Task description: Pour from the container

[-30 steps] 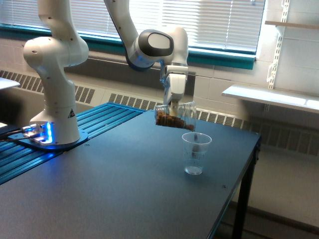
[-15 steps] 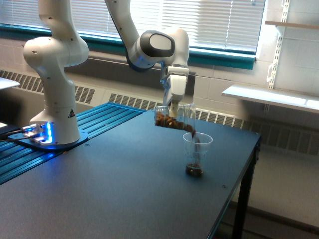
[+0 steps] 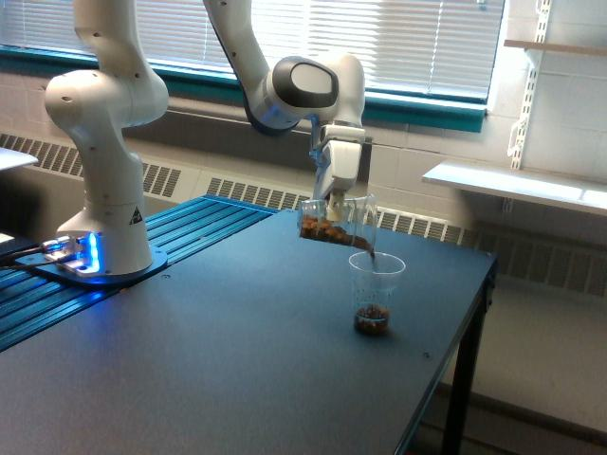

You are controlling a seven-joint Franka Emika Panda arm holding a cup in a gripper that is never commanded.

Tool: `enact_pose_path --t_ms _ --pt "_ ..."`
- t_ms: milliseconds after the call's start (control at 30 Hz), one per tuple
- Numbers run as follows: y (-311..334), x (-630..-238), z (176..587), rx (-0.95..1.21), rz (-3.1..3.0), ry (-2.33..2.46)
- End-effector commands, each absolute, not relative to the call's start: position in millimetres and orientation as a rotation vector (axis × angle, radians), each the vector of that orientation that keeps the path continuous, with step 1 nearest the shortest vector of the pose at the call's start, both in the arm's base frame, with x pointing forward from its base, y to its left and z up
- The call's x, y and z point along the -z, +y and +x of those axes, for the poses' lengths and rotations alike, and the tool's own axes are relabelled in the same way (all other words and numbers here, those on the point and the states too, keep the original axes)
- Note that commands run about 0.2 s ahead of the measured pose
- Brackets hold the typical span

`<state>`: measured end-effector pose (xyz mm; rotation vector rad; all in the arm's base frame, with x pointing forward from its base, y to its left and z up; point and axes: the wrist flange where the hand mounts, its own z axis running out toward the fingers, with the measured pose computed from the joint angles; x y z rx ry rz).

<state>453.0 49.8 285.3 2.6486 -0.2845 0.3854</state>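
jaws of the white panda arm's gripper (image 3: 334,201) are clamped on the container, a small clear thin-walled plastic cup (image 3: 338,223) held on its side in the air, above the far middle of the dark table (image 3: 190,360). how the fingers sit on the cup wall is too small to make out, but the cup hangs from them and nothing else supports it.

going left to right: the arm's white base (image 3: 102,237) stands at the left on a blue ribbed surface with a blue light glowing at its foot. the arm reaches up and over to the gripper in the middle. the tilted container has its bottom toward the left and its mouth toward the right, dipped downward. brown granular stuff (image 3: 322,228) lies along its lower side, and a thin brown stream (image 3: 369,256) runs from its lip.

just below and to the right of that mouth stands a second clear plastic cup (image 3: 376,292), upright on the table. the stream drops inside its rim, and a low brown heap covers its bottom.

judging the progress: pouring is well under way but looks less than half done. a good share of the brown material is in the held cup, while the receiving cup is only filled near its base. what seems left is a steeper tilt to empty the rest. no spill shows on the table around the standing cup.
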Motion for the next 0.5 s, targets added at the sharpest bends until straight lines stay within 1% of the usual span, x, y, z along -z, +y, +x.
enact_pose_path --t_ms 33,500 --pt "55.6 -287.3 456.3 -0.381 2.629 -0.249" --pt "57.1 -289.0 459.8 -0.358 2.598 -0.227"
